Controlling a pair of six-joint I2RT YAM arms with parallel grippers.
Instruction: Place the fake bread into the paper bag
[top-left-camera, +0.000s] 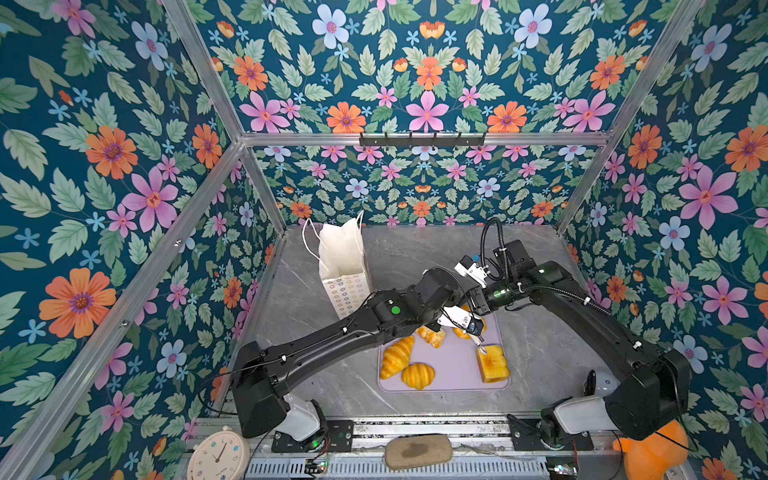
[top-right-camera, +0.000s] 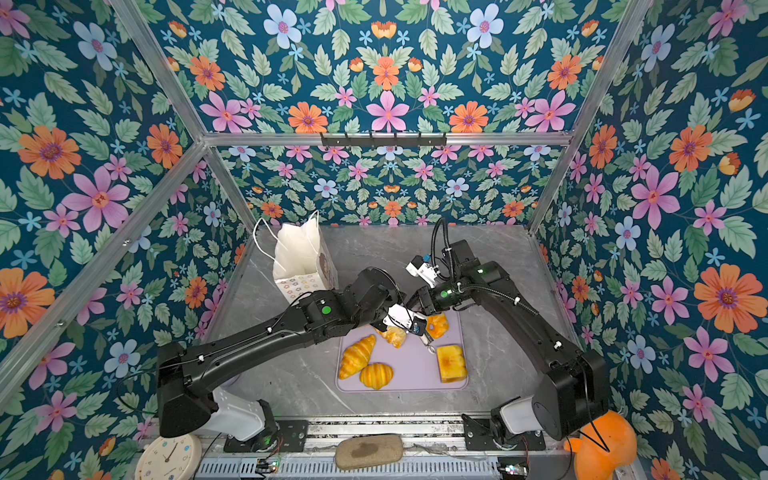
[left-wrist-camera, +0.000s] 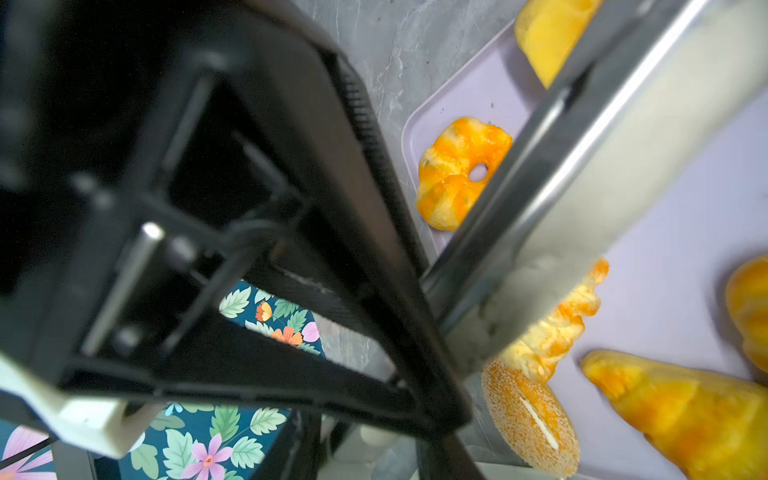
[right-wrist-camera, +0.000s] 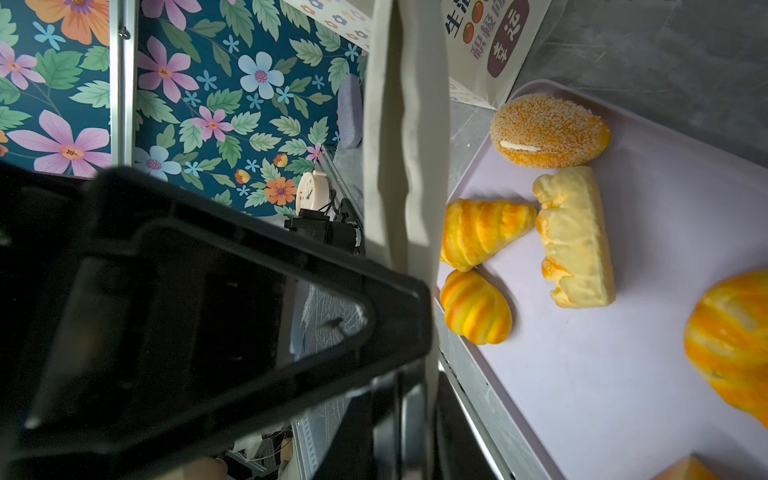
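Right jaws slightly apart, left jaws unclear, over glossy golden-orange fake bread (top-left-camera: 397, 356).

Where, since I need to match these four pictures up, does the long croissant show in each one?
In a top view: the long croissant lies at the left edge of the lilac tray, beside the round croissant.
In a top view: long croissant, same spot.
Left wrist: long croissant, tip toward the flaky twist.
Right wrist: long croissant, between round croissant and flaky twist.
Shared landmark: the lilac tray.
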